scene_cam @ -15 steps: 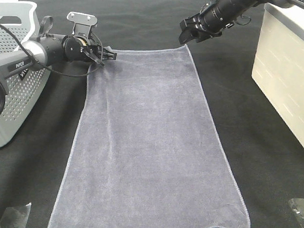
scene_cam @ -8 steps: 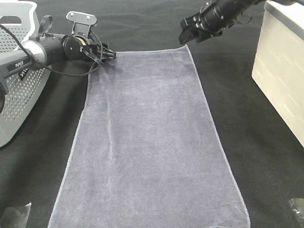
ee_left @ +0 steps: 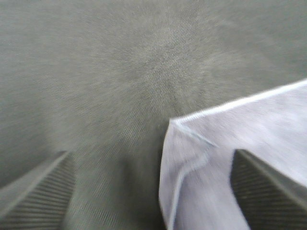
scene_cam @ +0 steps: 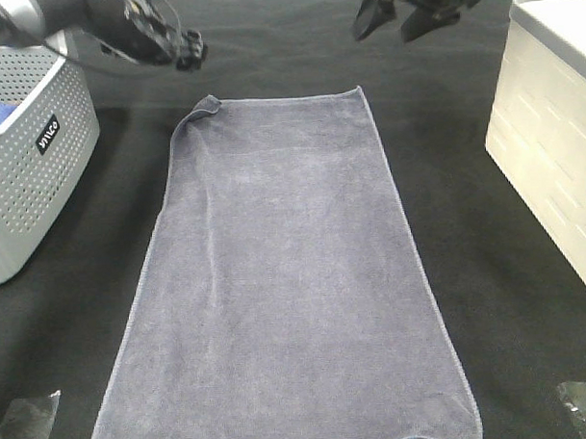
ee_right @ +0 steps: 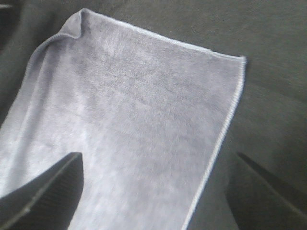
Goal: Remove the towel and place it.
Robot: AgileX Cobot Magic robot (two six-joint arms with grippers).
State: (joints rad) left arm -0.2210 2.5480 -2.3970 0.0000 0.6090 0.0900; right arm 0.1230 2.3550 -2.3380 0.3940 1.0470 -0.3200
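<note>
Your towel (scene_cam: 285,278) lies spread flat on the black table (scene_cam: 466,223), a long slate-grey rectangle with a pale stitched hem, running from the near edge of the high view up toward the far side. It sits between the basket (scene_cam: 31,171) on the left and the white bin (scene_cam: 550,143) on the right, touching neither. Its far left corner is curled up and folded over on itself; the far right corner lies square and flat.

Compared with half a second ago, both arms have pulled up and away from the far edge. Your left gripper (scene_cam: 186,50) was at the far left corner then; it now hangs above the bare table beyond that corner, jaws apart and empty, as its wrist view (ee_left: 153,191) confirms. Your right gripper (scene_cam: 401,13) has risen from the far right corner, jaws spread wide with nothing between them (ee_right: 153,191). The curl at the left corner is new; the rest of the towel has not shifted.
</note>
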